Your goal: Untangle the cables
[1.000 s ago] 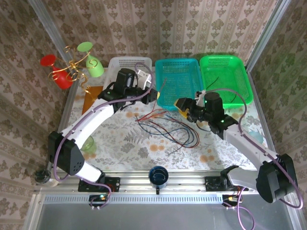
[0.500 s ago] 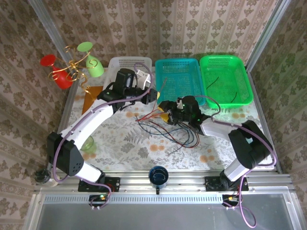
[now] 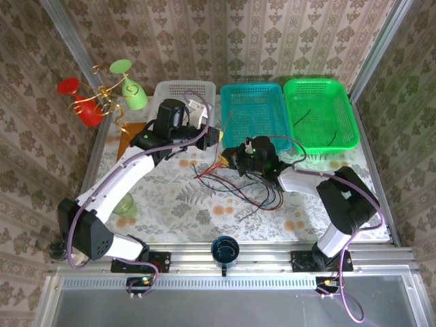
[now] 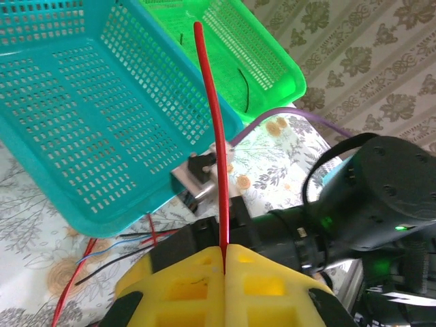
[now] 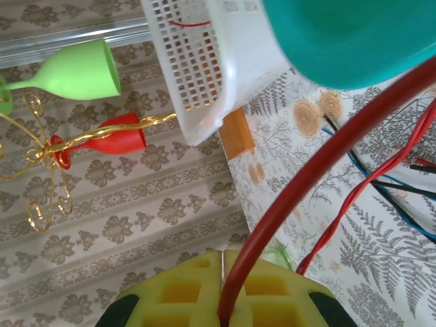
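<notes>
Pinching a red cable between its yellow pads, the left gripper is standing fully closed. The strand is rising straight from the seam between the pads, crossing in front of the teal basket and ending in front of the green basket. A thin black cable is lying inside the green basket.

The right gripper is likewise clamping shut on a red strand, which is arcing out of its pads toward the upper right. Whether both grippers are gripping the same cable I cannot tell.

From above, the two grippers are sitting close together, just in front of the teal basket's near left corner. The loose cables, red, black and blue, are lying crossed over one another on the floral tablecloth, spreading from the grippers toward the near edge.

Farther out, a white basket is standing left of the teal one, with a short red wire showing through its mesh. A green glass and a red glass are hanging on a gold wire stand beside it. A blue mug is sitting at the table's near rail.
</notes>
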Available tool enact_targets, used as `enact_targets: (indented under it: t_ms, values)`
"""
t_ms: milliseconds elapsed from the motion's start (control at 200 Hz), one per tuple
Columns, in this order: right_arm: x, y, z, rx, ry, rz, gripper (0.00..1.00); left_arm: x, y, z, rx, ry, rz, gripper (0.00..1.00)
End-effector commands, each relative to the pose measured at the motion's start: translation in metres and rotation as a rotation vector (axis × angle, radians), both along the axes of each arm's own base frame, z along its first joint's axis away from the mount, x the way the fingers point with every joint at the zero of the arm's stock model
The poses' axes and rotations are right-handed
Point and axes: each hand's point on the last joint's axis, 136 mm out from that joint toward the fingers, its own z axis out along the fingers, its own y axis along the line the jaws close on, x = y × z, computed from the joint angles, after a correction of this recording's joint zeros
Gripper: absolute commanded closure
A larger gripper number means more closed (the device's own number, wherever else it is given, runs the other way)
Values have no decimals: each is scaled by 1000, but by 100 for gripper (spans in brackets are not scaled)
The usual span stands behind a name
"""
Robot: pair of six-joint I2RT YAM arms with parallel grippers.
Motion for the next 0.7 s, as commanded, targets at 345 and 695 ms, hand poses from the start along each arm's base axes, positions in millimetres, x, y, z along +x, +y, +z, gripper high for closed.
enact_targets:
  t_ms: [345, 695]
  values:
    - [-13, -26, 125, -170, -314, -27, 100, 37, 91, 104, -50, -238, 325, 100]
    - [20, -35, 206, -277, -518, -35, 100, 61, 149, 161, -3, -397, 557, 100]
